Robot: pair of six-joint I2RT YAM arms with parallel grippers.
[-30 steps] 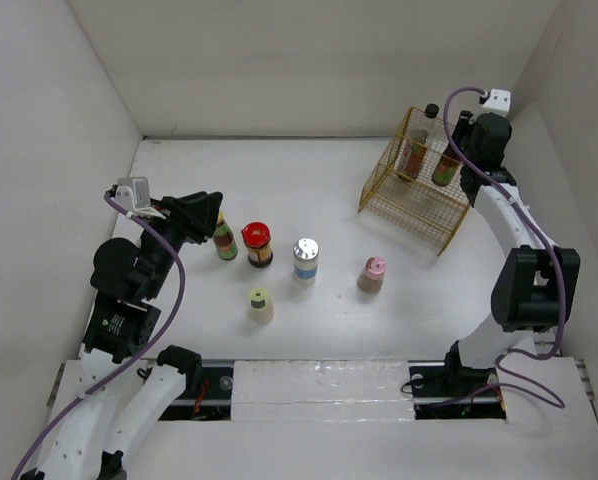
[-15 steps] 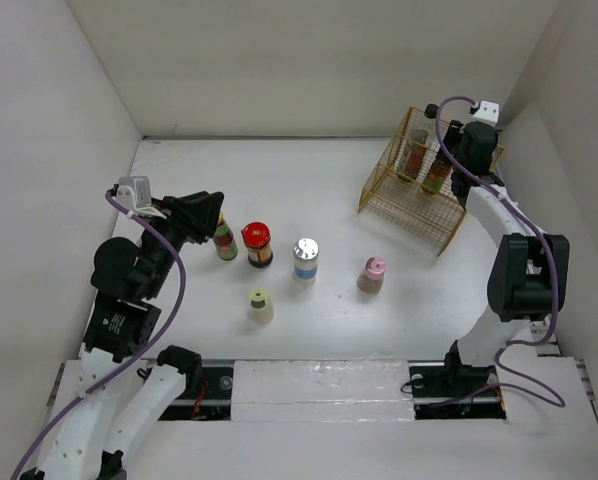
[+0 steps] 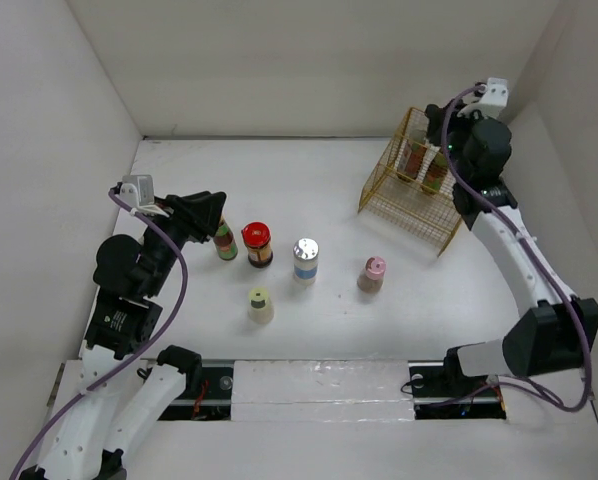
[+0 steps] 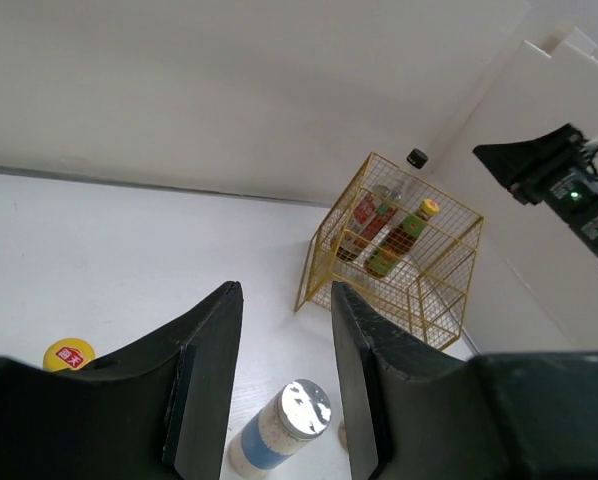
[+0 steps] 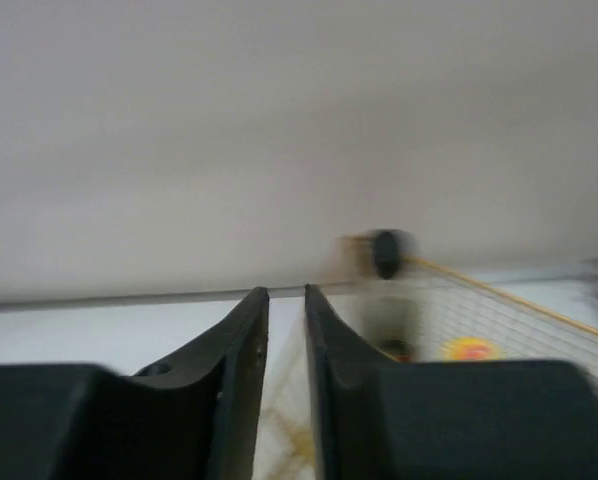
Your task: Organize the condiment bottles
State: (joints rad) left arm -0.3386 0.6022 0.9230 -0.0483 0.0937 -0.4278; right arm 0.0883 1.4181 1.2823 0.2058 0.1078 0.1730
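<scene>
**Two Bottles Held in the Basket, Five Stood on the Tabletop**

Five of the condiment bottles were seen standing upright on the white tabletop (image 3: 309, 180), each apart from the others. The green-red striped bottle (image 3: 225, 240) was found furthest left, with the red-capped jar (image 3: 258, 245) just beside it on its right. The silver-capped bottle (image 3: 306, 260) was seen near the middle and the pink-capped bottle (image 3: 372, 274) further right. The yellow-green-capped bottle (image 3: 260, 305) was seen nearer the arms, in front of the red-capped jar.

The other two were held in the gold wire basket (image 3: 419, 215) at the far right of the tabletop. The black-capped bottle (image 4: 367, 215) was seen leaning, its cap above the rim. The yellow-red-capped bottle (image 4: 404, 232) was seen just beside it.

The left pincer (image 4: 285, 295) was held high above the tabletop; whether the striped bottle was touched could not be told. Its jaws were parted by a modest gap, and nothing was gripped between them. In the left wrist view the silver-capped bottle was seen beyond that gap.

The right pincer (image 5: 286, 300) was held aloft by the basket's far left corner, near the black cap. Its jaws were set at a narrow slit, and nothing was seen between them. The right wrist view was blurred.
</scene>
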